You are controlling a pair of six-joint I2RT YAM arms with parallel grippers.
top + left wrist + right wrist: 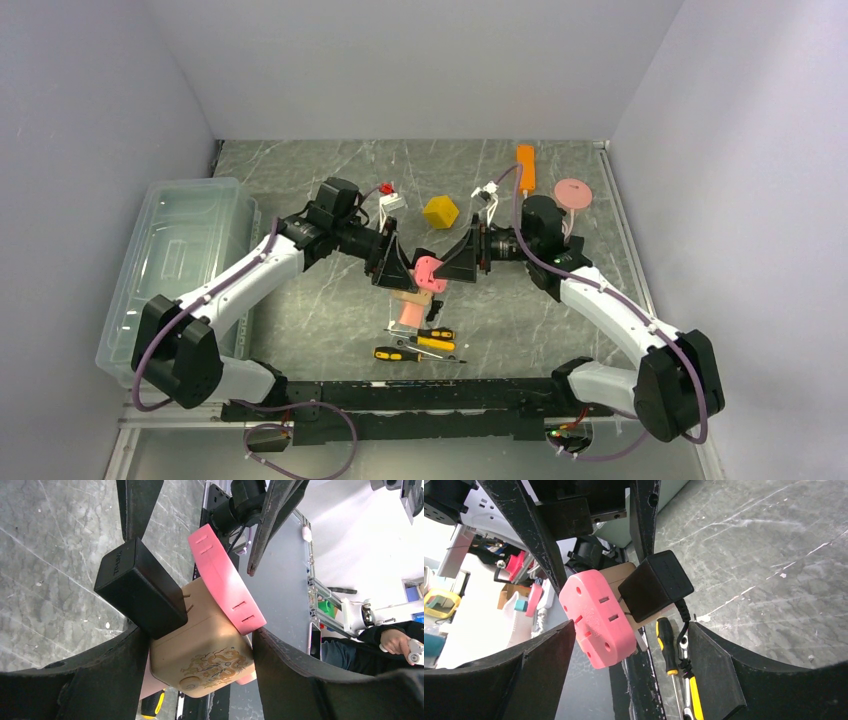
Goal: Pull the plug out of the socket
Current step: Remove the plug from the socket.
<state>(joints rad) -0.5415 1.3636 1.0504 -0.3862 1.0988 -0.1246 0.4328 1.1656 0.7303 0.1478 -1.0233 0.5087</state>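
One black box-shaped plug [656, 585] sits, prongs partly bared, in one beige-and-pink plastic socket [200, 650] pinched by the left end effector [403, 274]. The right end effector [452, 267], spread, flanks the plug with gaps either side.

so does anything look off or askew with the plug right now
Yes. The black plug isn't seated flush in the beige socket block that the left gripper holds. Bare metal prongs show in the gap between them, so it looks partly pulled out. Nothing else stands out.
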